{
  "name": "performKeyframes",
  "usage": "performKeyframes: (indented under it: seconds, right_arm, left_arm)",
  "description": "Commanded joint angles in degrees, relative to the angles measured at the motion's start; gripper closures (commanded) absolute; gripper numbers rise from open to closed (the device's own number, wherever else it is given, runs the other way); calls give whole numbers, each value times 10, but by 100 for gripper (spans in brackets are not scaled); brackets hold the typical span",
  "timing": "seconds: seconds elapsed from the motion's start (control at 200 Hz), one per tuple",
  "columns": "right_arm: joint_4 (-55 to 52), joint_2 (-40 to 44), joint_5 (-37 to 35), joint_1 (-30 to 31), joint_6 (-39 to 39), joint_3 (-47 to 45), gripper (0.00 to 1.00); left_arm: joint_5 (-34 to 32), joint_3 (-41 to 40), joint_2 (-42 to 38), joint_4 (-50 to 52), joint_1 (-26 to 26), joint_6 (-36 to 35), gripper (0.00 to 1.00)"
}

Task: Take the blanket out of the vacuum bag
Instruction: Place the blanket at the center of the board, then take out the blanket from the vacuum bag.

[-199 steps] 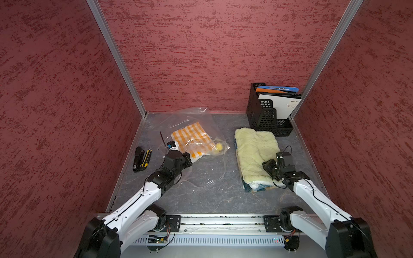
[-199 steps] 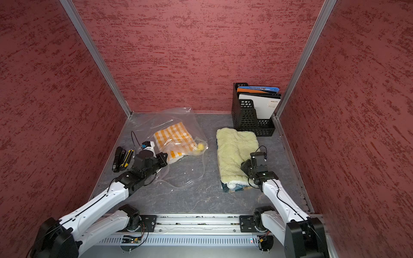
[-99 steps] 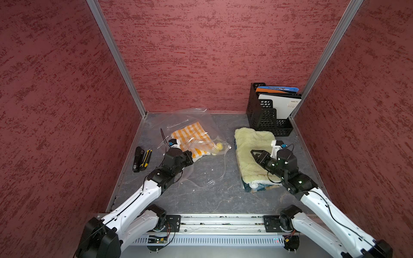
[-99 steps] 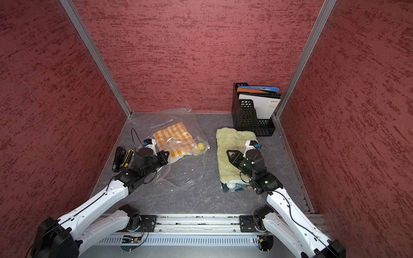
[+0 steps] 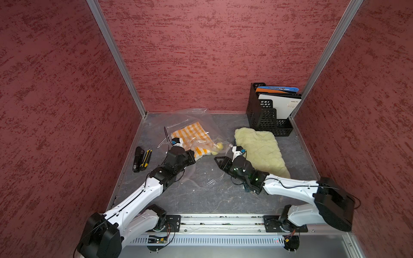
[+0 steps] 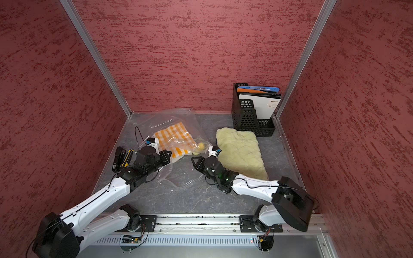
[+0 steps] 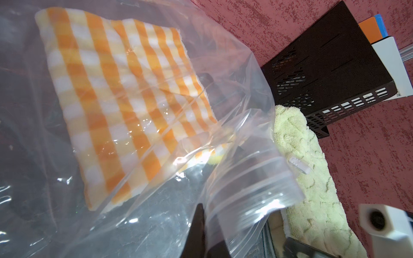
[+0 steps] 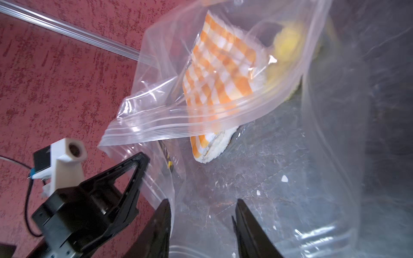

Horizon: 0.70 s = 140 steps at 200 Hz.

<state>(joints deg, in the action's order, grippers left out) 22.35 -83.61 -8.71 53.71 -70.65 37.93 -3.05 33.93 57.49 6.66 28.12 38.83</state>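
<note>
The vacuum bag [image 5: 196, 120] is clear crinkly plastic lying at the back left of the floor in both top views. Inside it is the orange-and-white checked blanket [image 5: 193, 135], with one corner [image 8: 210, 147] showing inside the bag's mouth. My left gripper [image 5: 190, 156] is shut on the bag's zip-seal strip [image 7: 252, 196] and holds that edge up. A small white slider clip [image 7: 299, 166] sits on the strip. My right gripper [image 5: 220, 163] stands open just in front of the bag's mouth, nothing between its fingers [image 8: 243, 221]. The left gripper's fingers [image 8: 140, 160] show beside it.
A pale yellow-green towel [image 5: 259, 149] lies folded on the right, behind my right arm. A black file rack [image 5: 268, 118] with folders stands in the back right corner. A black tool and a yellow-black cutter [image 5: 142, 158] lie by the left wall. Red walls enclose three sides.
My right arm has swung left from the near end of the towel to the bag's mouth, and its jaws stand open. My left gripper has stayed shut on the bag's edge.
</note>
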Motion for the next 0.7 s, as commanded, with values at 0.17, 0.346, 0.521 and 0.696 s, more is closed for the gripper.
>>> performKeyframes:
  seconds: [0.17,0.346,0.521,0.696]
  right_arm:
    - [89,-144,-2,11,-26,102,47]
    - [104,-208,-6,10,-77,120,36]
    - [88,-249,8,7,-105,156,32]
    - [99,-289,14,-1,-116,189,28]
  left_arm:
    - [4,29,26,-37,12,-11,100]
    - [11,31,33,-52,17,-8,100]
    - [9,32,17,-44,19,-11,100]
    - [8,26,0,-41,20,-11,100]
